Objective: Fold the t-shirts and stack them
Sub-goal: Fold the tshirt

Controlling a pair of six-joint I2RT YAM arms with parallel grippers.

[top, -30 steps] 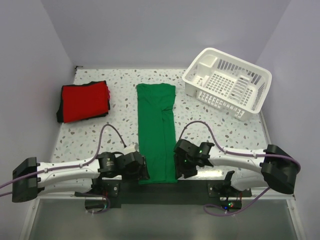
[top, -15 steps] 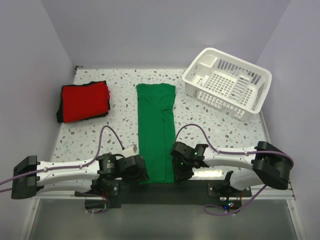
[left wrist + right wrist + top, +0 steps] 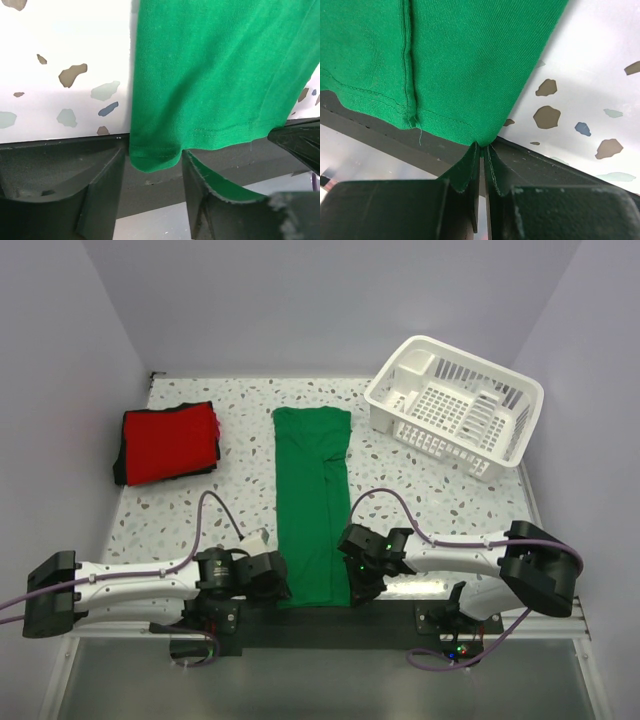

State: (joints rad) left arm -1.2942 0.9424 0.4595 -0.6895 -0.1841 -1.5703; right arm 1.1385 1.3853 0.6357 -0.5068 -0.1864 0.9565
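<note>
The green t-shirt (image 3: pixel 312 490) lies as a long narrow strip down the middle of the table, its hem at the near edge. My left gripper (image 3: pixel 272 576) is at the hem's left corner. In the left wrist view that gripper (image 3: pixel 152 152) is open, its jaws apart on either side of the green t-shirt's (image 3: pixel 210 75) corner. My right gripper (image 3: pixel 352 576) is at the hem's right corner. In the right wrist view it (image 3: pixel 481 147) is shut on the green t-shirt's (image 3: pixel 460 60) corner. The red t-shirt (image 3: pixel 170 443) lies folded at the back left.
A white slatted basket (image 3: pixel 450 440) stands at the back right. The speckled table (image 3: pixel 450 500) ends in a black rail (image 3: pixel 330 622) right under both grippers. Grey walls close in the left, right and back sides.
My right gripper's jaws have come together on the hem's right corner. The left gripper's jaws have narrowed around the left corner. Only the right gripper edged slightly inward towards the green shirt.
</note>
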